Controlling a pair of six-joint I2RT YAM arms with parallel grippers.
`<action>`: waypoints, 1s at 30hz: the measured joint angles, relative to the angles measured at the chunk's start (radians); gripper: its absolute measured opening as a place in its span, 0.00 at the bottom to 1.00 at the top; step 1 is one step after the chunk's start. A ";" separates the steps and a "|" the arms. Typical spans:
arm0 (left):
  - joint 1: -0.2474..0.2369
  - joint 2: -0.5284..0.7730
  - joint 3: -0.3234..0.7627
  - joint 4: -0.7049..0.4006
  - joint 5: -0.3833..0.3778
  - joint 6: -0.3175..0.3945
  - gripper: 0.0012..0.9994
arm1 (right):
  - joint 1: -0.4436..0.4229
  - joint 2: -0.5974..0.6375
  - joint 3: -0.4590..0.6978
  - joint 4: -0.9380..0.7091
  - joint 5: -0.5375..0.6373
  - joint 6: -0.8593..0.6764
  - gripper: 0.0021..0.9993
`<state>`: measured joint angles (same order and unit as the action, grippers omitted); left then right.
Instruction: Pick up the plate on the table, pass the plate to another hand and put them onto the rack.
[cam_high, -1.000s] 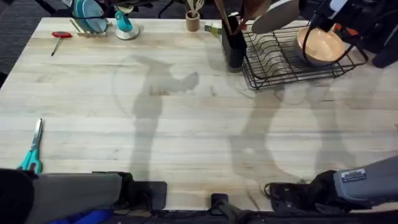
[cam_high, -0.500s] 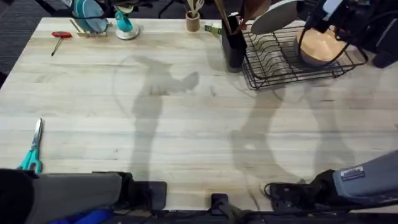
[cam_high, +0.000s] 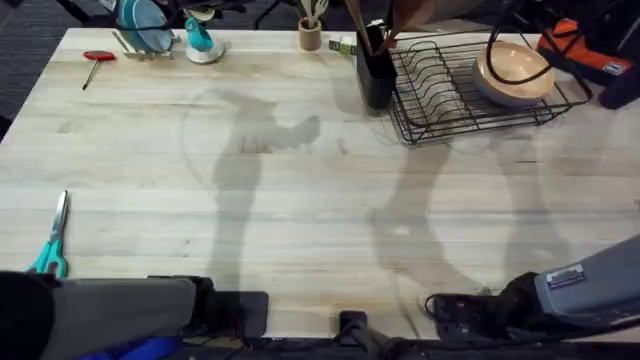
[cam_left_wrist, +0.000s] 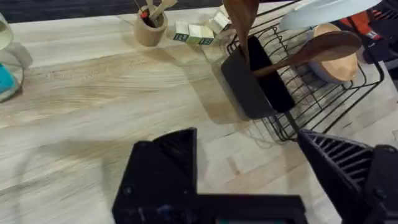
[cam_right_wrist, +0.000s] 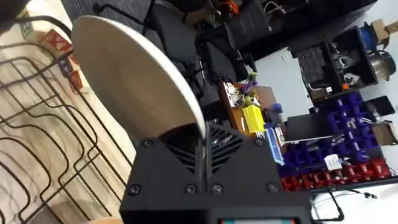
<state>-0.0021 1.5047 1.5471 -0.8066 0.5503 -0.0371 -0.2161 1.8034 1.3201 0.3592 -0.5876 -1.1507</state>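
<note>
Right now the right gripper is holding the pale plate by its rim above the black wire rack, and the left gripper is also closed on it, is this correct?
Partly. The right gripper grips the plate above the rack. But the left wrist view shows the left gripper open over the table, away from the plate.

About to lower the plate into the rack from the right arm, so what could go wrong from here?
The right end effector pinches the plate only at its rim, so it may slip or swing. The wooden spoons lean over the rack just under the plate and could catch it. The peach bowl already takes up one end, leaving fewer free slots.
</note>
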 joint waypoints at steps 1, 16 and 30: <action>0.000 0.000 0.000 0.000 0.000 0.000 0.99 | 0.001 0.008 0.006 0.000 0.000 0.001 0.03; 0.000 0.000 0.000 0.000 0.000 0.000 0.99 | 0.013 0.097 0.012 -0.071 0.002 0.059 0.03; 0.000 0.000 0.000 0.000 0.000 0.000 1.00 | 0.014 0.164 0.019 -0.080 0.050 0.070 0.12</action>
<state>-0.0021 1.5043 1.5471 -0.8066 0.5503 -0.0372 -0.2024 1.9675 1.3388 0.2797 -0.5381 -1.0803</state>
